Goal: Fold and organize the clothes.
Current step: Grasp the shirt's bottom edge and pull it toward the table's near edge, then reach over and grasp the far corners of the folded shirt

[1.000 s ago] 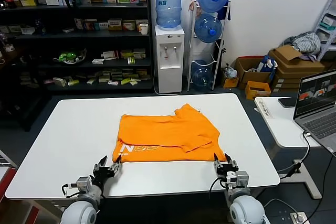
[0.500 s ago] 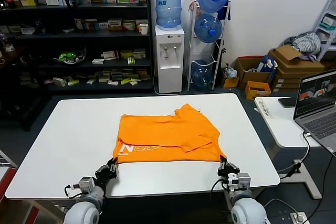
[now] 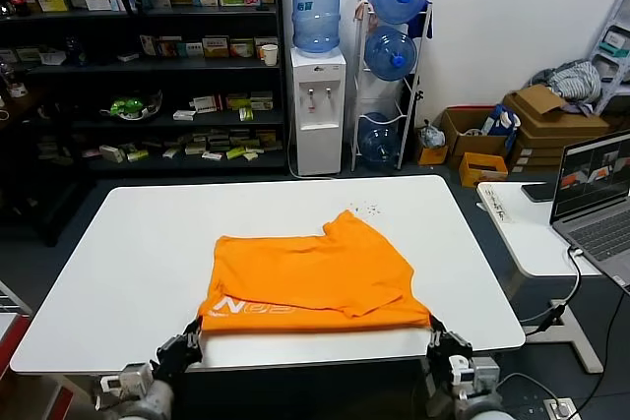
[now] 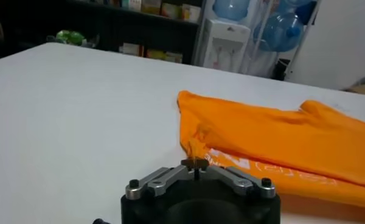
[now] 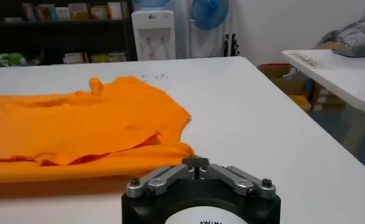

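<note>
The bright orange T-shirt (image 3: pixel 305 277) lies folded on the white table (image 3: pixel 138 243), its near hem with white lettering (image 3: pixel 251 306) close to the front edge. My left gripper (image 3: pixel 189 333) is at the shirt's near left corner, shut on a pinch of orange cloth (image 4: pixel 193 149). My right gripper (image 3: pixel 434 333) is at the near right corner, shut on the hem's tip (image 5: pixel 184 150). Both grippers sit at the table's front edge. One sleeve points toward the far side.
A side table with a laptop (image 3: pixel 596 194) stands to the right. A water dispenser (image 3: pixel 317 105), a bottle rack and dark shelves (image 3: pixel 138 56) stand behind the table. A grey cloth bundle (image 3: pixel 576 81) rests on cardboard boxes at the far right.
Both grippers have drawn back toward me, holding the shirt's near corners. The shirt has slid toward the front edge and its near hem has stretched wider.
</note>
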Tool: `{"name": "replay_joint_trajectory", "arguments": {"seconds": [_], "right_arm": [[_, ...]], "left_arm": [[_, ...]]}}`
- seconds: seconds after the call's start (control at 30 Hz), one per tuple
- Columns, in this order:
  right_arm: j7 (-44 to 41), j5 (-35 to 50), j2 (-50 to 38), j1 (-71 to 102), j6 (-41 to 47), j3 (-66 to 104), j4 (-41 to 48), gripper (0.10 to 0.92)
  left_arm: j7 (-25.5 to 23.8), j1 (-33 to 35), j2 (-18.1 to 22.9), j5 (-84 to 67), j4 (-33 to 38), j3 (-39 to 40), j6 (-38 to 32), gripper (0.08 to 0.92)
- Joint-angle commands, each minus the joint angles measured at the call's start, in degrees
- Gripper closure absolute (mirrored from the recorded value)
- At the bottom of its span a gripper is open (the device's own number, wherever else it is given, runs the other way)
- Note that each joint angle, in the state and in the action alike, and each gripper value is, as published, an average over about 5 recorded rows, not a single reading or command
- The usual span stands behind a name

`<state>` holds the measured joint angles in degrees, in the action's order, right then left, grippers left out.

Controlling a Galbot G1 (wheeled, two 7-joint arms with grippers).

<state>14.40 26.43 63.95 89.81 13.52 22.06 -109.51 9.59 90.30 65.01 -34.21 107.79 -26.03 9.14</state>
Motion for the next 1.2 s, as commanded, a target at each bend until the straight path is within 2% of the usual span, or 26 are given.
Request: {"name": "replay_joint_trajectory", "arguments": {"seconds": [0.03, 0.2, 0.37, 0.5, 0.63, 0.77, 0.9, 1.2], "right_arm": [[1.7, -1.1, -2.7, 8.2, 0.4, 0.7, -5.7, 0.875], [0.6, -0.4, -5.1, -3.2, -0.6, 0.8, -2.7, 0.74], [0.1, 7.6, -5.7, -27.8, 0.6, -4.1, 5.5, 0.61], [-1.9, 8.6, 1.1, -48.6, -0.4, -13.1, 22.7, 0.497], [-4.1, 8.6, 9.1, -60.5, 1.2, -18.8, 39.3, 0.367], [-5.8, 8.9, 13.9, -64.5, 4.8, -21.2, 48.4, 0.246], [-7.0, 7.5, 17.0, -65.5, 6.7, -21.7, 54.0, 0.207], [-8.0, 4.7, 18.3, -64.5, 9.4, -21.3, 58.4, 0.203]], "left_arm": [[0.7, 11.1, -1.1, 0.8, 8.1, -1.6, 0.5, 0.895], [-0.3, 3.3, -2.9, 0.4, 6.0, -3.5, 0.2, 0.778], [-1.7, -15.4, -7.5, -3.2, 0.9, -2.8, -0.9, 0.63], [-3.9, -32.3, -6.0, -3.6, -12.8, 3.3, -2.1, 0.518], [-4.4, -43.8, -2.6, -4.0, -28.5, 10.0, -1.0, 0.405], [-4.1, -47.9, -1.4, -5.4, -38.0, 13.6, 2.7, 0.284], [-3.1, -48.3, -1.4, -7.8, -40.1, 15.0, 6.2, 0.197], [-2.6, -47.0, -1.4, -7.5, -40.3, 16.9, 7.9, 0.177]]}}
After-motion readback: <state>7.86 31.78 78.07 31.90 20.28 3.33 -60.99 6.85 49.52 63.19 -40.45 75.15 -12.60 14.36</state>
